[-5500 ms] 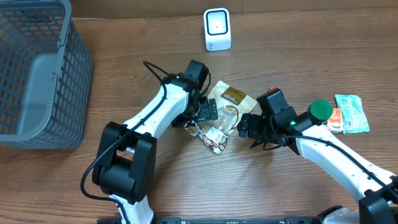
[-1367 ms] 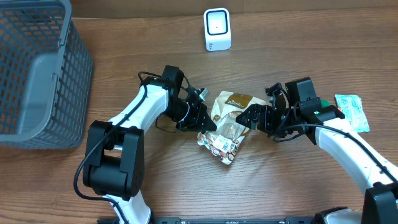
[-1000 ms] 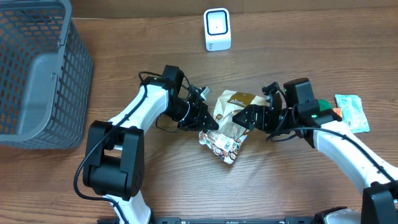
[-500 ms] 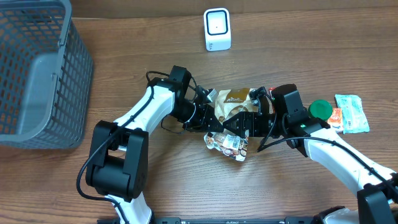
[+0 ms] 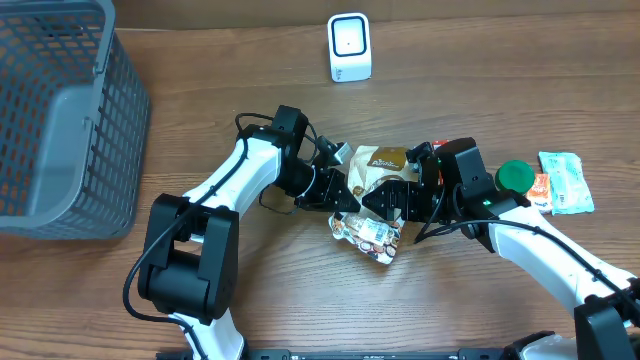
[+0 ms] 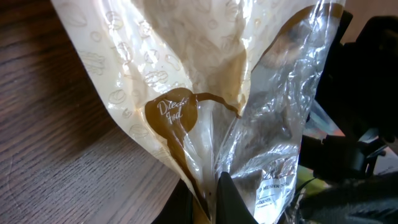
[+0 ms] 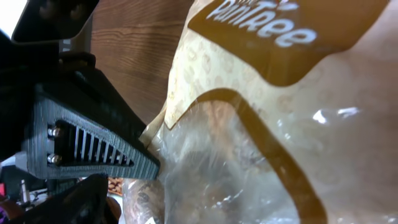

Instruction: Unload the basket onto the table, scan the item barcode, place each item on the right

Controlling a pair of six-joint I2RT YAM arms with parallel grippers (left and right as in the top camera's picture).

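A clear and tan snack bag (image 5: 378, 163) with a brown label is lifted at the middle of the table, between both arms. My left gripper (image 5: 340, 192) is shut on the bag's left edge. In the left wrist view, the bag (image 6: 205, 74) rises from the pinch of that gripper (image 6: 211, 190). My right gripper (image 5: 386, 200) has come in from the right, its jaws wide around the bag. In the right wrist view the bag (image 7: 280, 124) fills the frame, and one ribbed finger pad (image 7: 93, 140) lies against its left edge. The white scanner (image 5: 349, 47) stands at the back.
The bag's crinkled, printed lower end hangs below the grippers. A grey mesh basket (image 5: 60, 110) stands at the far left. A green lid (image 5: 516, 176), an orange packet (image 5: 540, 190) and a pale green packet (image 5: 562, 182) lie at the right.
Over the last second my right gripper moved left onto the bag, and my left gripper shifted right and up with the bag's edge. In the last half second almost nothing moved.
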